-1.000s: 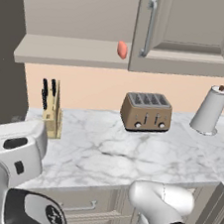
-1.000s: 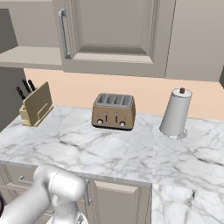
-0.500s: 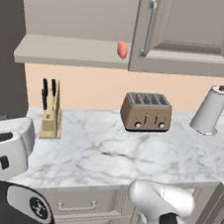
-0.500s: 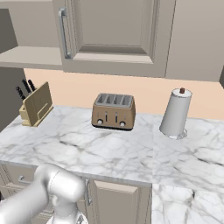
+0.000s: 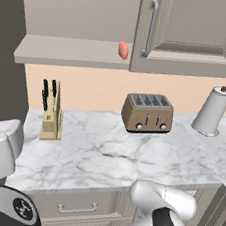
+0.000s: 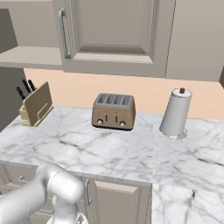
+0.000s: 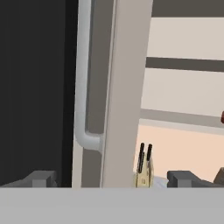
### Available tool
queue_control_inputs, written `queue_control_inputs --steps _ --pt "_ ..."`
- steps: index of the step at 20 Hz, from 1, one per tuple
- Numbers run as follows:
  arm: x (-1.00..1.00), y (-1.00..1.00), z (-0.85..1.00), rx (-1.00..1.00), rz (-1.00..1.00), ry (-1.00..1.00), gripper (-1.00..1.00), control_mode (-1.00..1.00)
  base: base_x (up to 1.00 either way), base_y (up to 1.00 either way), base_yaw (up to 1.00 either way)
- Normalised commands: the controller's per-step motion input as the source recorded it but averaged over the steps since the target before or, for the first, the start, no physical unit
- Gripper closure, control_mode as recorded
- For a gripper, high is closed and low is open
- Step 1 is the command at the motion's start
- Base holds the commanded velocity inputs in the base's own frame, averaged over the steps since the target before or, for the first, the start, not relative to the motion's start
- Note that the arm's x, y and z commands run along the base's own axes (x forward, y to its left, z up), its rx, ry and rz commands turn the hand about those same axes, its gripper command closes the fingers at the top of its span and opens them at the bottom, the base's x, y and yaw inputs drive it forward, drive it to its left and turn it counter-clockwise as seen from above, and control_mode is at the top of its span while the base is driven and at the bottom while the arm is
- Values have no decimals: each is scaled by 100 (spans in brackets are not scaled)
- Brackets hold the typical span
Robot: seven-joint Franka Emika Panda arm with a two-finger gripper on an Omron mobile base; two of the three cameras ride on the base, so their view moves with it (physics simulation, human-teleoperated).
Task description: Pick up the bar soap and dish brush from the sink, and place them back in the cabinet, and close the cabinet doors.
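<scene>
Facing an open cabinet door, the end effector had its fingers spread apart. Bar soap lay on the cabinet shelf.

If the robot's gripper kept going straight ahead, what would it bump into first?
Probably the open cabinet door: its edge and silver bar handle stand right between the gripper's open fingertips. How far off it is, the hand view can't say.

I'm looking over a white marble counter running under a peach wall. A bronze toaster is sitting mid-counter, a wooden knife block is standing well to its left, and a paper towel holder is standing off to its right. Greige drawer fronts are showing below the counter edge
</scene>
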Motion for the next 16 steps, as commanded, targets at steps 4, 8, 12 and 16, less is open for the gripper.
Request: queue_control_inputs --steps 4,8,12,16 --pt "9 7 -15 0 0 0 -100 -100 0 0 0" --pt "22 3 -13 0 0 0 -100 -100 0 0 0" --pt "26 0 -8 0 0 0 -100 -100 0 0 0" --pt "22 0 -4 0 0 0 -100 -100 0 0 0"
